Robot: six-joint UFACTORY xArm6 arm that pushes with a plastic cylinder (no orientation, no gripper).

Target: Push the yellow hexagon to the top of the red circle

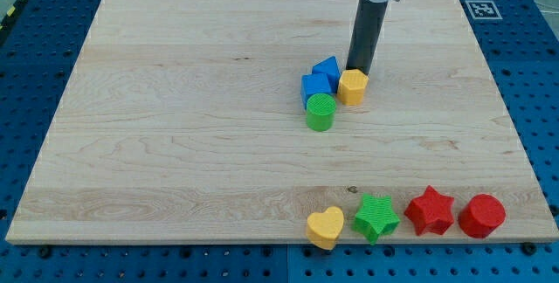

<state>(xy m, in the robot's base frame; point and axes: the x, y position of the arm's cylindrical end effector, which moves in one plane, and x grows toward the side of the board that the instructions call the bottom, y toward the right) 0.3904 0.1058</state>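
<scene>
Looking at the camera view, you find my tip [357, 71], a bare rod with nothing to clench, touching the upper edge of the yellow hexagon [352, 86] right of frame centre, beside two blue blocks [320, 80] and a green cylinder [320, 112], well apart from the red circle [481, 216] at lower right.

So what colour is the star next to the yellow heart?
Green. The star sits right of the heart in the camera view.

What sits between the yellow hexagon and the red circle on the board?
Nothing: in the camera view, only bare wood lies between the yellow hexagon and the red circle. My tip sits just behind the hexagon, off that stretch.
</scene>
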